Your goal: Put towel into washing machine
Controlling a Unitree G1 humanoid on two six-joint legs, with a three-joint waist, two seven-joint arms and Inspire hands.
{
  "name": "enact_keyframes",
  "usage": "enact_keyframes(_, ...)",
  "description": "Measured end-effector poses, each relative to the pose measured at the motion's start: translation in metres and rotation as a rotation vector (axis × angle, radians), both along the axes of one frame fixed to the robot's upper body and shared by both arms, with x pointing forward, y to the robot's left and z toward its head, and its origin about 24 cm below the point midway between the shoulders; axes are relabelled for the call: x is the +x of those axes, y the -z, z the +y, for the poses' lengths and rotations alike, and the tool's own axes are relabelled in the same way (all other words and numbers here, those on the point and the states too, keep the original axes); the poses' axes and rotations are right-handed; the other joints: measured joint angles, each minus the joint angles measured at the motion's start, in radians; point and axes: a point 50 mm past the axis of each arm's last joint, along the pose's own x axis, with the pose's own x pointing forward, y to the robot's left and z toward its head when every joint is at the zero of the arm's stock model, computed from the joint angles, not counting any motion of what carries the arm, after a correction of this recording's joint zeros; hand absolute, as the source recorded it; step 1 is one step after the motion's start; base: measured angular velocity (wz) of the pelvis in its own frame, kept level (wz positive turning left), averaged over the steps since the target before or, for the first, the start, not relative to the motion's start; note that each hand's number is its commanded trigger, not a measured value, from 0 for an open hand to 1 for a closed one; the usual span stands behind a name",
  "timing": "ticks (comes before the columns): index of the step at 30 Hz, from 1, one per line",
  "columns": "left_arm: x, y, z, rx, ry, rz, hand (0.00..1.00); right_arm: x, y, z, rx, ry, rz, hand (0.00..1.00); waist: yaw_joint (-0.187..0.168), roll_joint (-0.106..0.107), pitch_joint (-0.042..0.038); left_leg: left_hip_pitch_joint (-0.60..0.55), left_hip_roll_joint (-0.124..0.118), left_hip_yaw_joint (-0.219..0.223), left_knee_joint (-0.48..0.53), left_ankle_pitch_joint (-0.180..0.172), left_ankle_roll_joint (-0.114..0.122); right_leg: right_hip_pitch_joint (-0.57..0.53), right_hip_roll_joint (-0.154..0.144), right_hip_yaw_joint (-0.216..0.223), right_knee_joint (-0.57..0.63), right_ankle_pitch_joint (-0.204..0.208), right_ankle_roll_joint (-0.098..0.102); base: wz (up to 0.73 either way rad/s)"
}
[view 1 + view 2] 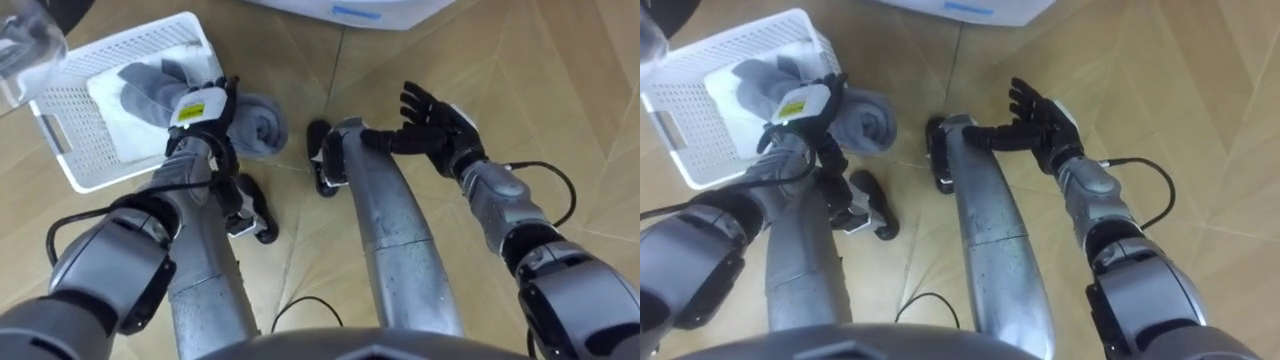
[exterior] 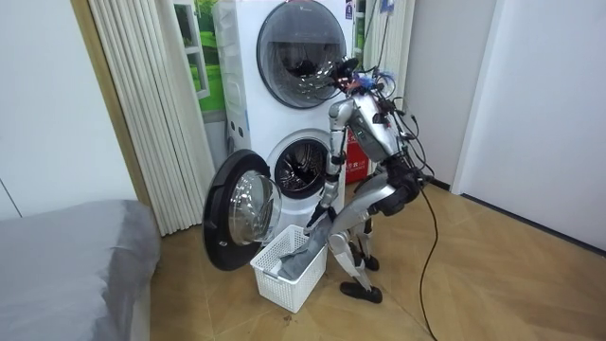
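towel (image 1: 255, 125): grey, one end bunched inside the laundry basket (image 1: 70, 150), the other rolled up and hanging past the basket's right rim, above the floor
left hand (image 1: 200, 108): open over the towel at the basket's near right corner, back of hand facing up
right hand (image 1: 432, 122): released, fingers spread, holding nothing, over the wood floor (image 1: 560, 80), well apart from the towel
stance: bent forward at the waist in front of the lower machine, feet just beside the basket (room view)
washing machine (image 2: 301, 170): lower of two stacked units, drum mouth uncovered; dryer-type unit (image 2: 294, 43) on top with its door closed
door (image 2: 237, 208): swung wide to the room view's left, leaning out over the floor, touching or just beside the basket's far side
in the way: basket sits between the open door and the robot's legs, right below the drum mouth
nearby: pleated curtain (image 2: 142, 104) to the left of the machines, grey bed (image 2: 66, 256) at lower left
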Motion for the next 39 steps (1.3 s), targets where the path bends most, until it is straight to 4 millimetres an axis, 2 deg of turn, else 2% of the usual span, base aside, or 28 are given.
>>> enact_keyframes(2,0.003,-0.003,0.001,0.014,0.003,-0.025,1.0,0.001,-0.001,0.002,0.01,-0.011,-0.002,0.0,0.001,-0.003,0.0019,-0.013,0.014,-0.01,0.014,-0.007,-0.005,-0.006,0.011,-0.01,0.002,-0.004,-0.004,-0.11)
enact_keyframes(7,0.006,-0.008,0.002,0.058,0.033,-0.063,1.0,0.002,-0.002,0.002,0.036,-0.011,-0.005,0.0,-0.002,-0.008,0.0053,-0.031,0.017,-0.018,0.033,-0.021,-0.006,-0.024,0.01,-0.016,0.018,-0.016,-0.004,-0.01)
enact_keyframes(11,0.013,-0.015,0.006,0.092,0.035,-0.082,1.0,0.003,-0.003,0.002,0.045,-0.012,-0.005,0.0,-0.004,-0.011,0.0086,-0.034,0.016,-0.02,0.032,-0.024,-0.005,-0.026,0.01,-0.016,0.017,-0.019,-0.001,0.0)
enact_keyframes(24,0.015,-0.019,0.014,0.097,0.014,-0.093,1.0,0.003,-0.002,0.003,0.055,-0.014,0.007,0.0,-0.024,-0.014,0.0094,-0.019,0.01,-0.008,-0.003,-0.021,0.0,-0.013,0.005,-0.014,-0.013,-0.023,0.005,0.0)
enact_keyframes(26,0.012,-0.016,0.018,0.092,0.005,-0.077,1.0,0.001,0.001,0.003,0.04,-0.014,0.033,0.0,-0.026,-0.02,0.0132,0.011,0.01,-0.009,-0.012,-0.021,0.0,0.02,0.007,-0.016,-0.024,-0.024,0.008,-0.04)
enact_keyframes(31,-0.006,0.001,0.022,0.07,-0.005,-0.019,1.0,-0.014,0.016,-0.002,-0.017,0.007,0.113,0.0,-0.023,-0.022,0.0131,0.133,0.011,0.004,-0.076,-0.018,0.0,0.143,0.012,-0.015,-0.086,-0.022,0.018,-0.01)
enact_keyframes(36,-0.013,0.007,0.025,0.06,-0.023,0.001,1.0,-0.041,0.036,-0.012,-0.094,0.033,0.206,0.0,0.0,-0.02,0.0119,0.268,-0.011,0.018,-0.197,0.018,-0.002,0.277,0.004,-0.016,-0.191,-0.007,0.032,0.05)
enact_keyframes(37,-0.012,0.006,0.024,0.056,-0.02,-0.005,1.0,-0.047,0.039,-0.013,-0.101,0.043,0.221,0.0,0.006,-0.019,0.0113,0.293,-0.024,0.021,-0.229,0.031,-0.002,0.302,-0.005,-0.017,-0.214,-0.005,0.035,0.16)
enact_keyframes(39,-0.009,0.003,0.024,0.013,-0.05,-0.023,1.0,-0.05,0.042,-0.014,-0.117,0.048,0.236,0.0,0.019,-0.014,0.0107,0.324,-0.021,0.04,-0.27,0.052,0.0,0.335,-0.007,-0.017,-0.253,0.009,0.041,0.09)
